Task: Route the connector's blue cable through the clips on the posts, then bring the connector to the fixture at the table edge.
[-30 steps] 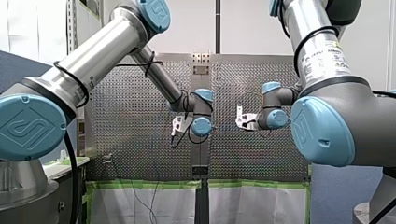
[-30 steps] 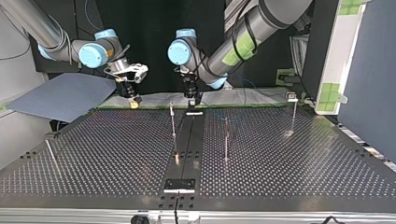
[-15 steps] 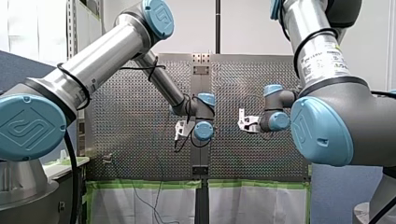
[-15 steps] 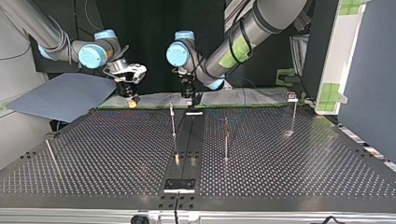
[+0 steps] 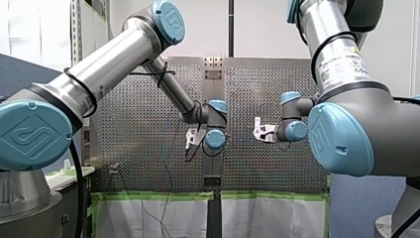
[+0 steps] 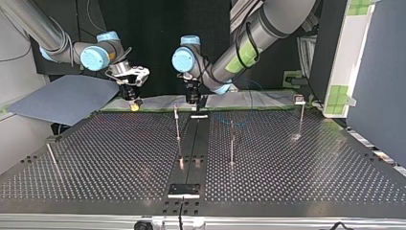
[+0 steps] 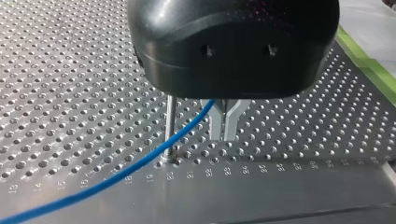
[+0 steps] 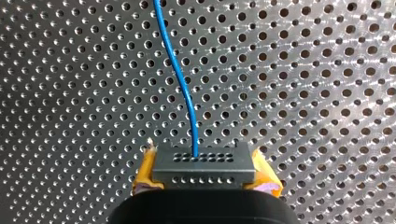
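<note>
A perforated metal worktop fills the scene, split down the middle by a smooth dark strip. Thin metal posts stand on it, well apart. A small flat fixture sits on the strip at the worktop's near edge in the top view. Green tape lines the far edge. Beyond it the room is dark, with a grey-blue panel at the top view's left.

My right gripper is near that far edge, its yellow pads clamped on the sides of a grey connector. The blue cable leaves the connector's face and runs away over the holes. My left gripper is black with metal fingers. The fingers are drawn together, pinching the blue cable just beside one of the posts, low over the worktop near the strip.
</note>
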